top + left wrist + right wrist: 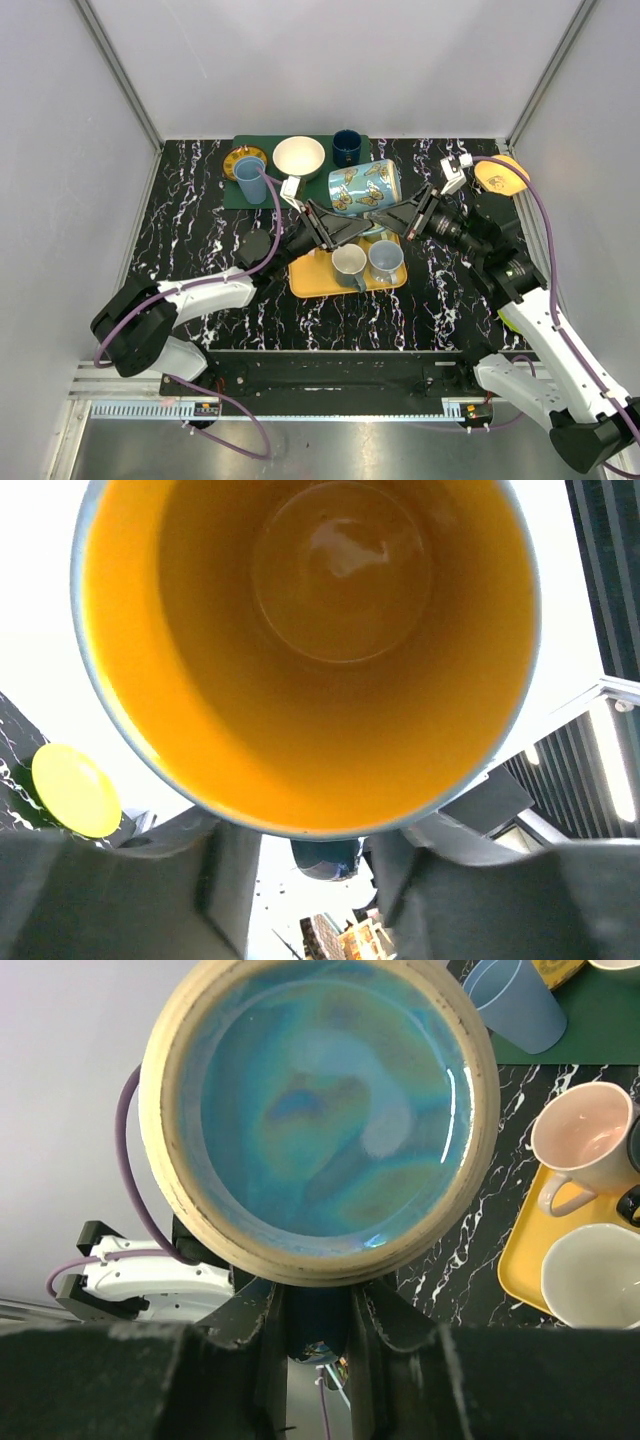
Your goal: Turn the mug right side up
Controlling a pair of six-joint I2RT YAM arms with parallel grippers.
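The blue butterfly mug lies on its side in the air above the yellow tray, held between both arms. The left wrist view looks into its orange inside; the right wrist view faces its blue glazed base. My right gripper is shut on the dark blue handle under the base end. My left gripper sits under the rim end with its jaws apart, and the handle shows in the gap between them without touching.
Several mugs stand upright on the tray below. A green mat at the back holds a blue cup, white bowl, dark blue cup and a small plate. An orange plate lies back right.
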